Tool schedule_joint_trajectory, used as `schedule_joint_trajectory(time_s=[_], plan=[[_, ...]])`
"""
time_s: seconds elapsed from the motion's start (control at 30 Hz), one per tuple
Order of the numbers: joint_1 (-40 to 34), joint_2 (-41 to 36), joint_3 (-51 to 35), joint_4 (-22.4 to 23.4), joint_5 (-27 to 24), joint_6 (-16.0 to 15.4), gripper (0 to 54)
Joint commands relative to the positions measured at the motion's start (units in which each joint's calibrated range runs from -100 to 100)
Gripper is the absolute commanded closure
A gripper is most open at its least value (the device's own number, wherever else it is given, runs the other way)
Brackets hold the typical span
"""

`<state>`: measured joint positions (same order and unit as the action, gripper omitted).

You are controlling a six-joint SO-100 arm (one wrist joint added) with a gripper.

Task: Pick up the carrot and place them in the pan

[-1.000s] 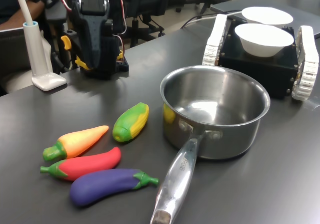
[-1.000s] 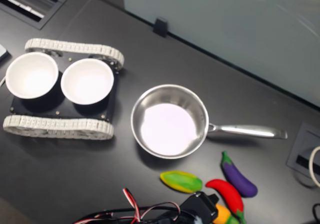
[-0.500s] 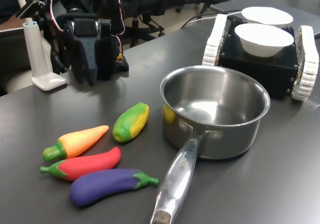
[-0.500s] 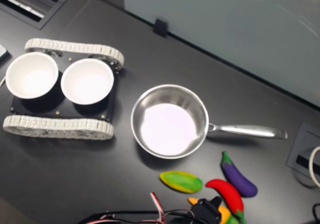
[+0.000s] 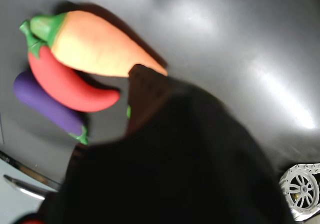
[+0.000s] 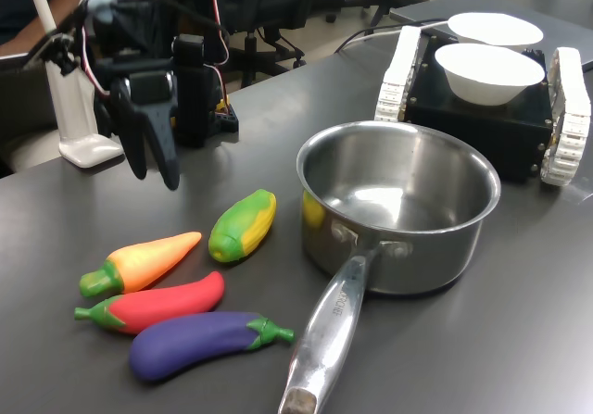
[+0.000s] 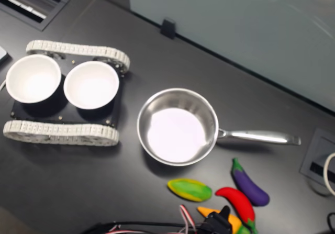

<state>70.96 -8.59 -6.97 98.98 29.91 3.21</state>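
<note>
1. First exterior view: the claw (image 6: 153,169) hangs above the dark desk (image 6: 519,321), its two black fingers pointing down and slightly parted, holding nothing. It sits behind the row of toys, clear of all of them.
2. Carrot (image 6: 141,263): lies flat on the desk, orange body, green stem end toward the first exterior view's left, tip pointing right. It is untouched by the claw.
3. Red chilli toy (image 6: 153,305): lies just in front of the carrot, roughly parallel, the two touching or nearly so.
4. Purple aubergine toy (image 6: 199,340): nearest the camera, just beside the chilli, green cap toward the pan handle.
5. Corn toy (image 6: 242,224): green and yellow, between the carrot tip and the pan wall.
6. Pan (image 6: 435,247): shiny steel, upright, nothing inside it; long handle runs toward the camera. The carrot is outside it, to the first exterior view's left.
7. Two white bowls (image 6: 488,71): set in a black tracked base behind the pan.
8. White stand (image 6: 74,108): upright at the desk's far left edge in the first exterior view.
9. Wrist view: the carrot (image 5: 95,46) shows close below, chilli and aubergine alongside; a dark claw part covers most of the frame, its tip over the carrot's narrow end.
10. Second exterior view: the pan (image 7: 157,100) sits mid-desk, handle toward the second exterior view's right; the carrot's tip (image 7: 205,211) and stem end show on either side of the black claw at the lower edge.
</note>
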Motion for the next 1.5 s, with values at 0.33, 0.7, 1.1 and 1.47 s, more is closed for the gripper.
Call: schedule_joint_trajectory(time_s=[0.33,0.7,1.1,1.47], plan=[[1.2,9.5,-9.4,-4.4,-0.1,1.4,21.6],[0.8,16.1,-12.4,-6.1,-0.5,2.6,21.8],[-1.5,22.0,-15.2,-7.7,-1.6,3.1,22.0],[-2.5,25.7,-17.4,-7.8,-2.6,3.6,25.9]])
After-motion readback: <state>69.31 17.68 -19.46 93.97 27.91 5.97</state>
